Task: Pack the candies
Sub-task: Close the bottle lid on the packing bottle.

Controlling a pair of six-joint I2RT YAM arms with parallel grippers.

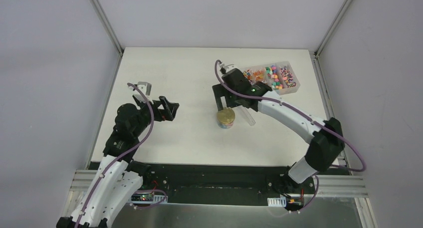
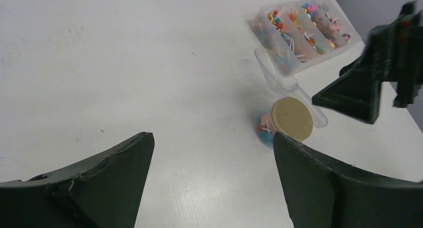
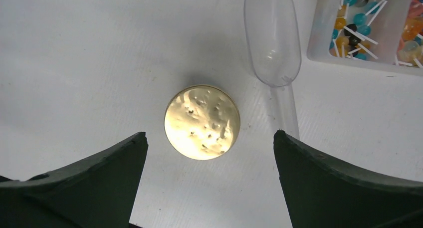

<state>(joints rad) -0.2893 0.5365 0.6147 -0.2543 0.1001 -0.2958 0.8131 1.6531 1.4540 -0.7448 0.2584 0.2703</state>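
So the candies [image 1: 273, 76] are mostly sitting in a clear divided tray [image 1: 297, 88] at the far right corner of the counter [image 1: 169, 73]. It's a multicoloured mix of orange, pink, blue and yellow, sorted across the compartments. In the right wrist view some of them have little white sticks. A few more candies are inside the small clear jar [image 1: 226, 119] near the middle of the counter. You can see the colours through its side from the left wrist view. The jar stands upright with a round gold-ish lid [image 3: 202, 122] on top.

A clear plastic scoop [image 3: 272, 36] lies flat just beside the jar, between it and the tray, with its bowl end toward the tray.

The right arm [image 1: 289, 113] reaches over the jar with its jaws spread wide and gripping nothing. In its wrist view the lid shows in the gap between them, with clear space on both sides.

The left arm [image 1: 124, 133] is over on the left side of the counter, well apart from the jar. Its jaws are also wide apart and empty, pointing roughly toward the jar.
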